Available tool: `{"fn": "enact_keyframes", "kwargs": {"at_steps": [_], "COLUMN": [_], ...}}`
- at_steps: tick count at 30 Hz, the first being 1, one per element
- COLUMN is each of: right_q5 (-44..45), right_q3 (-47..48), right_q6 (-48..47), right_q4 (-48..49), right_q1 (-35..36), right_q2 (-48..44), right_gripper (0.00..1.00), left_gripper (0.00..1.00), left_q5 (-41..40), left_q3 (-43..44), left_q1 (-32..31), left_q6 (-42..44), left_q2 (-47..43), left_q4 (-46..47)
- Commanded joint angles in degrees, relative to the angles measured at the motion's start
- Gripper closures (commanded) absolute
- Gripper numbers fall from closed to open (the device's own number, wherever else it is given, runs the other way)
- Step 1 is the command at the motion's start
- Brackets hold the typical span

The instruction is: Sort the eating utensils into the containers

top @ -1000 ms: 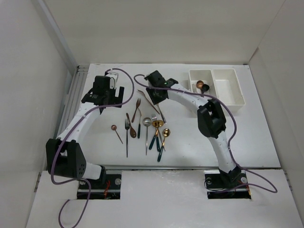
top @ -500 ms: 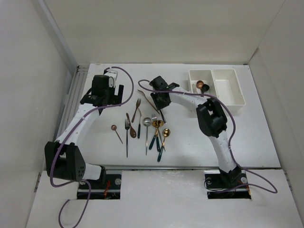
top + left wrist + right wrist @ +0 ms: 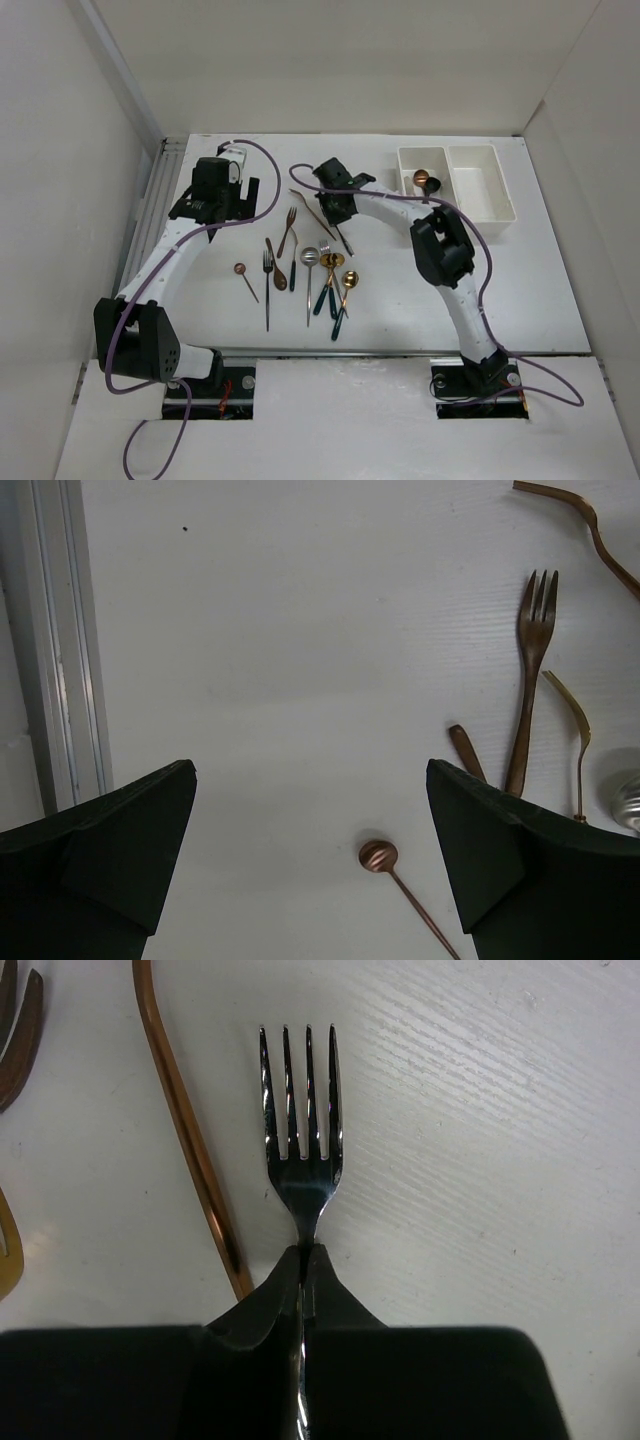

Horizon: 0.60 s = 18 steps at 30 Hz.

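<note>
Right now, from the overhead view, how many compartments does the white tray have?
2, side by side at far right: the left compartment, holding utensils, and the right compartment. None seems hidden.

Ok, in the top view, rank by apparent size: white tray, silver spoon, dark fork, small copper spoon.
Largest: white tray
Next, too alike to rank: silver spoon and dark fork
Smallest: small copper spoon

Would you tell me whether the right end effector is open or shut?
Shut on the silver fork: the right end effector pinches its neck, no gap showing.
</note>
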Motion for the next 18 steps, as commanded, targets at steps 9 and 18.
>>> {"fn": "enact_keyframes", "kwargs": {"at_steps": [9,18], "right_q5": [-4.72,5.64], "right_q3": [1.38,-7.30], "right_q6": [-3.35,-13.44], "right_q4": [8.43,4.65], "right_q1": [-8.53,-26.89], "right_q2": [-18.25,-32.50], "right_gripper": [1.00,1.00], "left_gripper": [0.00,0.00], "left_q5": [-1.10,-2.16], "left_q3": [0.30,-0.75], "left_q1": [0.04,0.04], "left_q6": [-0.67,-4.09], "left_q2": [-0.79,-0.79], "left_q4": [1.61,1.08]}}
